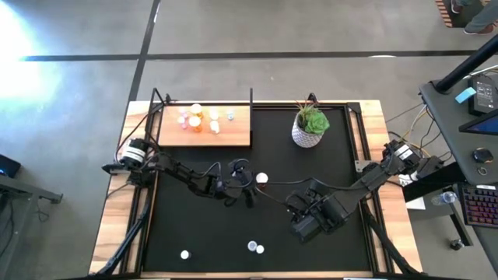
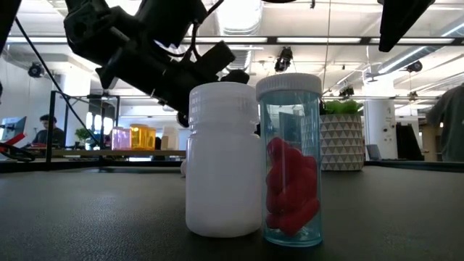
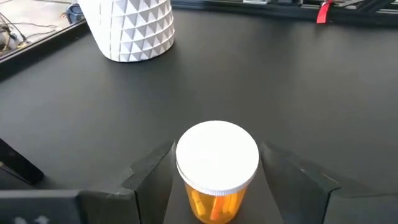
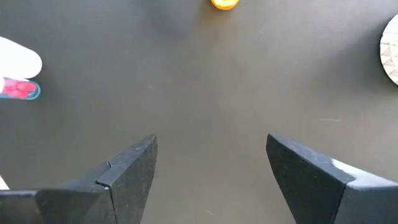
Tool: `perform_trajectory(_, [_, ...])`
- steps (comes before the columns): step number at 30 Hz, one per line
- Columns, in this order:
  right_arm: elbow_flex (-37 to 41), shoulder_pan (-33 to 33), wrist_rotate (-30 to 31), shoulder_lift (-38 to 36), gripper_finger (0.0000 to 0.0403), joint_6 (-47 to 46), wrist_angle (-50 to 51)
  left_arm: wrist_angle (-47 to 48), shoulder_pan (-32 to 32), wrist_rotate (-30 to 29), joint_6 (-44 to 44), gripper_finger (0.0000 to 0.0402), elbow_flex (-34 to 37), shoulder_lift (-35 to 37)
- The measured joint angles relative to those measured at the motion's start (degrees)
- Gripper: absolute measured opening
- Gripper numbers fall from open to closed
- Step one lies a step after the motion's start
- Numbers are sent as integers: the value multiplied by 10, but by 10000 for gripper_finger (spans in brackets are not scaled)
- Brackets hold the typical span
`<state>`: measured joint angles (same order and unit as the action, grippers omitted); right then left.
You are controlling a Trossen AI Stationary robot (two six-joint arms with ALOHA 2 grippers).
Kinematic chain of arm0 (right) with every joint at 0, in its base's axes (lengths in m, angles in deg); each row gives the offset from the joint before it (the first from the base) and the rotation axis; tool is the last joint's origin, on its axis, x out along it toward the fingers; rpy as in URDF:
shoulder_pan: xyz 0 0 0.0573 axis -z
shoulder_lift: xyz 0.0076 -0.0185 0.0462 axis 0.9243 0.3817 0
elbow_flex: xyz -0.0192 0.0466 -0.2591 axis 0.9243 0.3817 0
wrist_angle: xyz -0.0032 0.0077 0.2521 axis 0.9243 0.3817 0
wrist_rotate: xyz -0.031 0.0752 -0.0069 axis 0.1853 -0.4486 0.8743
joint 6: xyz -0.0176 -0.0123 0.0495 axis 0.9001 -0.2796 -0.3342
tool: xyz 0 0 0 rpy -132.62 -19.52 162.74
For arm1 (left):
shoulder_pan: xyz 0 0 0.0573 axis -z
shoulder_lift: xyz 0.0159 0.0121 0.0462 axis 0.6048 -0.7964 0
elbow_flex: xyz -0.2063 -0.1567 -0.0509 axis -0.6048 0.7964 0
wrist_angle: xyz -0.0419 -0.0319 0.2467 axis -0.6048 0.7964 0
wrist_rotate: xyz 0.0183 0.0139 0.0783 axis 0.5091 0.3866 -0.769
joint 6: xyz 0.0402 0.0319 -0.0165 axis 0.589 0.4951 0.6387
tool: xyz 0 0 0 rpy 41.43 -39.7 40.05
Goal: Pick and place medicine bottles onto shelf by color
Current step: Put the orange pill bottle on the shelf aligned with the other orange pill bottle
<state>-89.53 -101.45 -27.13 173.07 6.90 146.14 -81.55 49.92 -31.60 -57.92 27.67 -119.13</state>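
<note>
Your orange medicine bottle (image 3: 217, 167) stands upright on the black mat (image 1: 202, 225), mid-bench, between the spread fingers of the left end effector (image 3: 217, 180), not yet gripped. It looks light, rigid and smooth-sided: close on the body below the white cap. The right end effector (image 4: 211, 171) hovers wide open, empty.

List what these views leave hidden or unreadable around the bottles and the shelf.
- Bottles on the shelf, high view: too small to count or sort by colour.
- Orange bottle, left wrist view: base cut off by the bottom edge; contact with the left hand unclear.
- Red-filled bottle, right wrist view: cut off by the picture's edge.
- Low view: white bottle and clear bottle block the mat behind.
</note>
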Motion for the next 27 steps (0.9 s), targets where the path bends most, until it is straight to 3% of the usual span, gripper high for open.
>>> perform_trajectory(18, [0, 0, 0, 0, 290, -6, -3, -11, -10, 16, -15, 221, -1, -17])
perform_trajectory(27, [0, 0, 0, 0, 284, -5, -1, -11, -10, 18, -16, 183, -1, -17])
